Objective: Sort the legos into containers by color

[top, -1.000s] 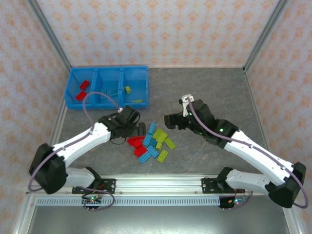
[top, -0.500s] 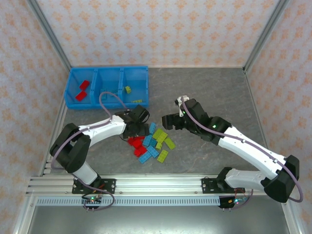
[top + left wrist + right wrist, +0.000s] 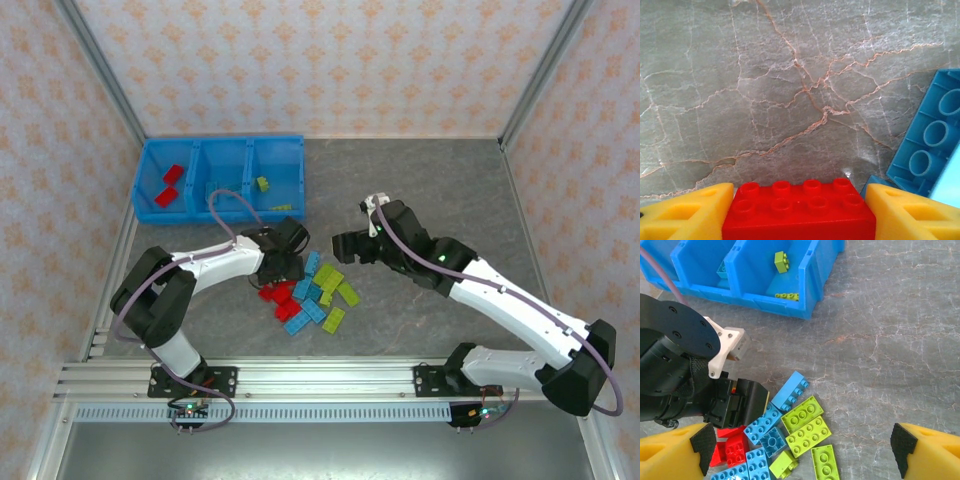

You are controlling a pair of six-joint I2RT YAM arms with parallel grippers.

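Note:
A pile of red, light blue and lime green legos [image 3: 312, 294] lies on the grey table in front of the arms. My left gripper [image 3: 284, 264] is down at the pile's left edge, shut on a red lego [image 3: 790, 220] that fills the gap between its yellow fingers [image 3: 685, 212]. A light blue lego [image 3: 935, 135] lies just to its right. My right gripper [image 3: 346, 246] hovers open above the pile's right side, and the green legos [image 3: 807, 427] lie below its spread fingers [image 3: 677, 450]. The blue containers [image 3: 290, 150] stand at the back left.
The left bin holds two red legos [image 3: 170, 185], the middle one a light blue lego [image 3: 721, 271], and the right one green legos [image 3: 781, 261]. The left arm's black wrist [image 3: 675, 365] sits between the containers and the pile. Metal frame posts and patterned walls enclose the table.
My left arm has swung in and dropped onto the pile's left edge, its jaws closing round the red lego. The right gripper shifted slightly left toward the pile and stays open.

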